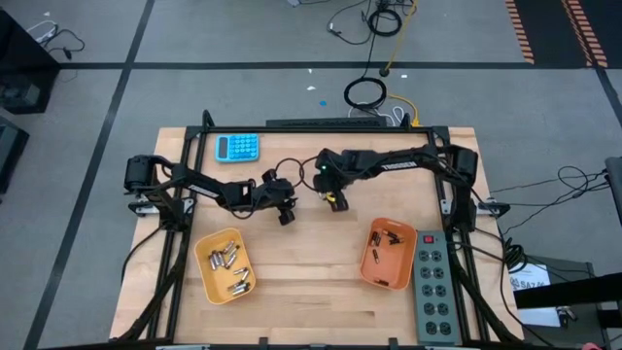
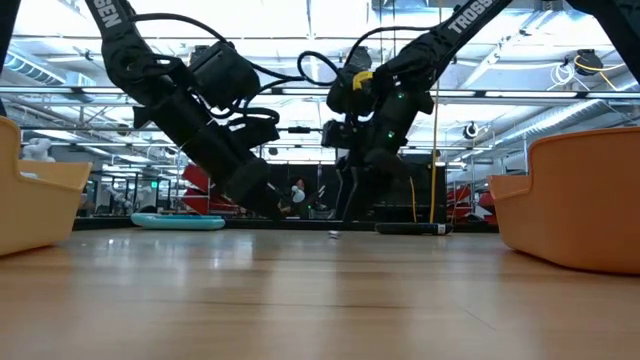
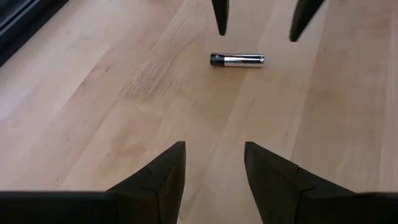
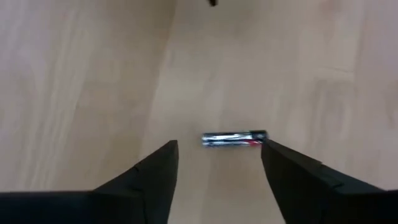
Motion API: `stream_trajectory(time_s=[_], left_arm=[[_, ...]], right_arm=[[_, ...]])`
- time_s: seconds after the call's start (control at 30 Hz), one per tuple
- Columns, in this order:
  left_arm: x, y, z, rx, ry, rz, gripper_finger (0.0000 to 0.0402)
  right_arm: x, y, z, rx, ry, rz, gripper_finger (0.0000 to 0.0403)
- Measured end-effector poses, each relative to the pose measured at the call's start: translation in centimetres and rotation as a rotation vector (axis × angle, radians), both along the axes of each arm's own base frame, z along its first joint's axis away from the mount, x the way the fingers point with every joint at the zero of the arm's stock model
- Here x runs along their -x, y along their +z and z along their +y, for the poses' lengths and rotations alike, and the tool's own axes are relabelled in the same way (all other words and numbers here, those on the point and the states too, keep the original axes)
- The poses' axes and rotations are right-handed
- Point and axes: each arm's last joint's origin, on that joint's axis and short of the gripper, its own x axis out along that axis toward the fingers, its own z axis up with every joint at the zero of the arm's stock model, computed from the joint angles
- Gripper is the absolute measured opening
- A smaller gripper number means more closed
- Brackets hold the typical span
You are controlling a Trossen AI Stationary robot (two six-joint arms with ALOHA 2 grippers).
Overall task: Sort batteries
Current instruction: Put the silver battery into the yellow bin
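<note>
The right gripper (image 4: 217, 165) has its fingers (image 4: 152, 174) spread apart with nothing between them, poised low over a single battery (image 4: 234, 139) that lies on its side on the bare wooden table (image 1: 311, 282). The battery is a slim silvery cylinder with a dark end and a small red mark near that end. The left gripper (image 3: 214, 168) is also spread wide and empty, pointing at the same battery from a little farther back; in its wrist view the battery (image 3: 237, 60) lies flat beyond its fingertips, with the right arm's two finger points hanging just behind it.

From above, both grippers meet near the middle of the table, the left (image 1: 284, 212) and right (image 1: 333, 201) close together. A yellow tray (image 1: 206, 276) at the near left holds a heap of silvery batteries (image 1: 229, 270). An orange tray (image 1: 374, 274) at the near right holds a few darker ones (image 1: 390, 238). A blue calculator (image 1: 237, 147) sits at the far left, a power strip (image 1: 434, 290) along the right edge.
</note>
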Motion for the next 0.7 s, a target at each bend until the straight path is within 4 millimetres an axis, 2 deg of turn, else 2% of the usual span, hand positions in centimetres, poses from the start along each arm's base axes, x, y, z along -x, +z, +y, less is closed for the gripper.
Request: stream_trajectory(time_s=[0.27, 0.47, 0.7], left_arm=[[0.0, 0.0, 0.0, 0.000, -0.001, -0.001, 0.0173], [-0.1, 0.1, 0.0, -0.001, 0.000, -0.008, 0.0173], [-0.1, 0.1, 0.0, -0.005, -0.006, -0.013, 0.0173]], right_arm=[[-0.1, -0.2, 0.4, 0.037, 0.036, 0.018, 0.0289], [0.2, -0.6, -0.8, 0.029, -0.006, 0.024, 0.0293], [0.1, -1.0, -1.0, 0.015, -0.006, 0.022, 0.0293]])
